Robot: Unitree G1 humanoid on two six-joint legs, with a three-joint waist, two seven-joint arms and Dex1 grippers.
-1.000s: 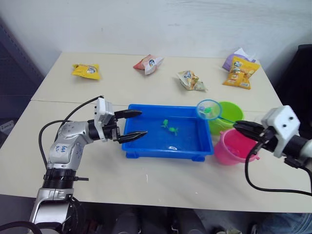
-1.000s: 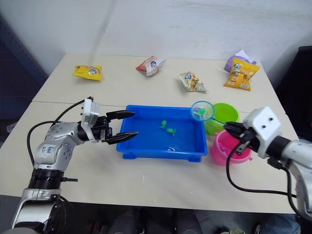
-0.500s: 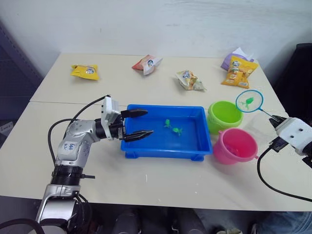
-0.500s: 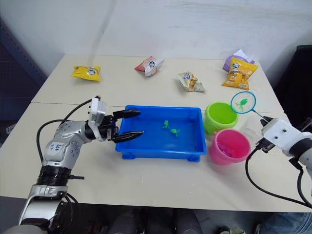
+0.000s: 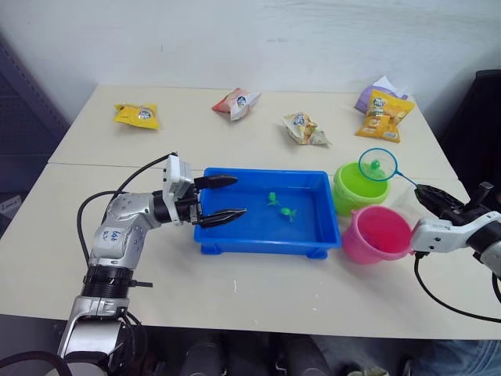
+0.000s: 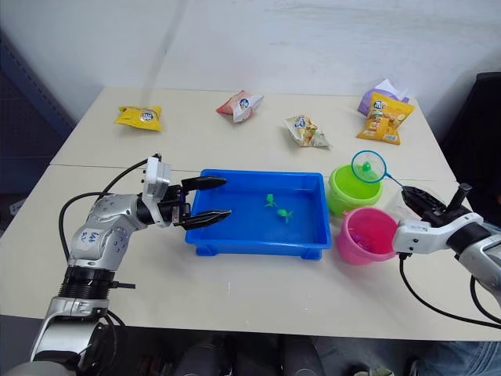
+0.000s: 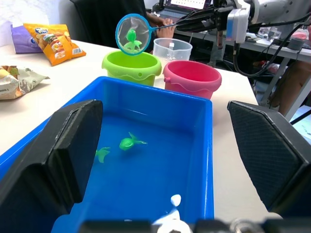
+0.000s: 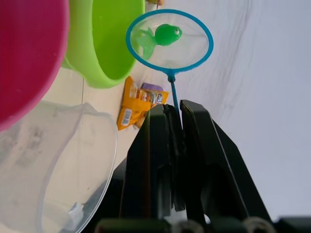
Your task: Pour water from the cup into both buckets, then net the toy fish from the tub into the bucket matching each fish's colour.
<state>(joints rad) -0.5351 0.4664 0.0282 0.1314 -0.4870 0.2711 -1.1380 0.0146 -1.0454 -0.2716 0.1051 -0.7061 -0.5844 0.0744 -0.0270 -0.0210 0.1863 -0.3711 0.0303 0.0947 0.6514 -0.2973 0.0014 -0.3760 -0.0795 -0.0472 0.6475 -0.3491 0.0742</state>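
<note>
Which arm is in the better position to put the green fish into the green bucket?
The right. Its gripper holds the net, with a green fish inside, over the green bucket. The left gripper is open at the tub.

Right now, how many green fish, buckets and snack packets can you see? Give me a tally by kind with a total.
Green fish: 3, one in the net held by the right claw, two in the tub.
Buckets: 2, lime green and pink.
Snack packets: 5.
Total: 10.
</note>
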